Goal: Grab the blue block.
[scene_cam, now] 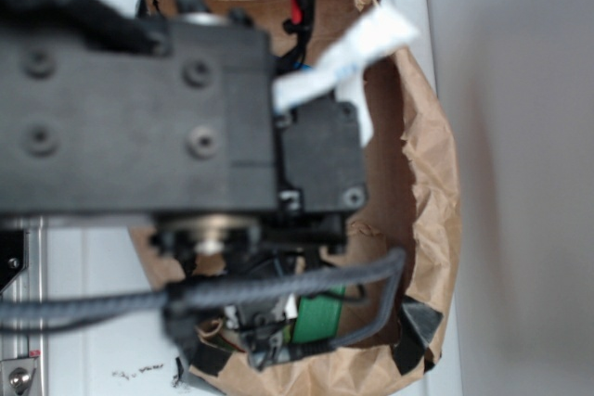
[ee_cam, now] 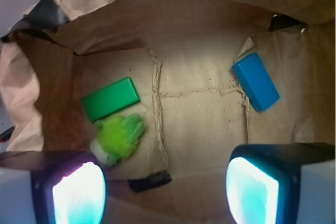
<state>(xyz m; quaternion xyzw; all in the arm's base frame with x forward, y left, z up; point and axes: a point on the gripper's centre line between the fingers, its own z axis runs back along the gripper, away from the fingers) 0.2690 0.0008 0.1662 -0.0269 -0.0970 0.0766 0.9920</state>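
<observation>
In the wrist view the blue block [ee_cam: 255, 81] lies flat on the floor of the brown paper bag [ee_cam: 199, 124], at the upper right, turned diagonally. My gripper [ee_cam: 165, 190] hangs above the bag's floor, open, with its two glowing pads [ee_cam: 79, 195] spread wide and nothing between them. The block sits ahead of the right pad, well apart from it. In the exterior view the arm [scene_cam: 139, 127] fills the frame over the bag [scene_cam: 432, 183], and the blue block is hidden there.
A green rectangular block [ee_cam: 110, 98] lies at the bag's left, with a fuzzy lime-green toy [ee_cam: 121, 136] touching its near side. Crumpled bag walls [ee_cam: 31, 93] rise all around. Black tape patches [ee_cam: 149, 181] mark the bag. The green block [scene_cam: 320, 317] shows under the arm.
</observation>
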